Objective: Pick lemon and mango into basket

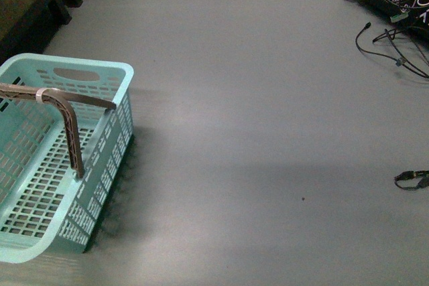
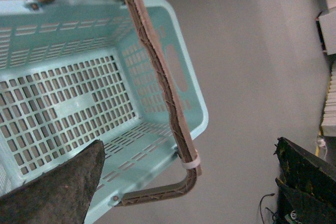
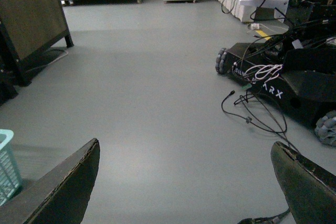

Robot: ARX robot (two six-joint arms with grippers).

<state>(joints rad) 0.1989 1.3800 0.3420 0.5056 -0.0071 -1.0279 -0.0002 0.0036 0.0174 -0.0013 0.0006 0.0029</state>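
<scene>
The light teal basket [image 1: 107, 159] stands on the grey floor at the left of the front view, with its brown ribbed handle [image 1: 70, 132] swung up and a white tie [image 1: 41, 94] on it. My left gripper [image 2: 188, 145] hangs open above the basket [image 2: 52, 30], whose slotted bottom holds nothing. My right gripper [image 3: 185, 145] is open over bare floor, with a corner of the basket [image 3: 6, 161] at the edge of its view. The lemon and the mango are out of view. Neither arm shows in the front view.
Black cables [image 1: 395, 51] and a small connector [image 1: 412, 179] lie on the floor at the right. A wheeled black robot base [image 3: 283, 87] with loose wires stands ahead on the right. Dark furniture [image 1: 27, 11] stands at the far left.
</scene>
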